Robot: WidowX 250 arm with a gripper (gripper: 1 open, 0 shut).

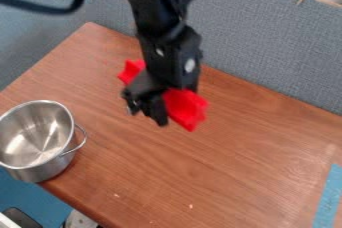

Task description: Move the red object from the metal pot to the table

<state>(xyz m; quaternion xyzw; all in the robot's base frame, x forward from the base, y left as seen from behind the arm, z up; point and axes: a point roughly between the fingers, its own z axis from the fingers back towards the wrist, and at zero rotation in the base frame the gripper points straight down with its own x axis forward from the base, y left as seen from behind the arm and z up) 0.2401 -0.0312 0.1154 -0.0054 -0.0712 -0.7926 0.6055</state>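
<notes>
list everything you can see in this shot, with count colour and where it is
red object: one, bright red, held across the gripper above the middle of the table, one end showing at each side of the fingers
metal pot: one, shiny steel, on the table at its near left edge, nothing visible inside
table: one, reddish-brown wood grain, fills most of the view
wall panel: one, grey-blue fabric, standing behind the table's far edge
floor: blue area past the table's near left edge
gripper: one, black, pointing down over the table, closed on the red object
arm: one, black, reaching in from the top left
</notes>
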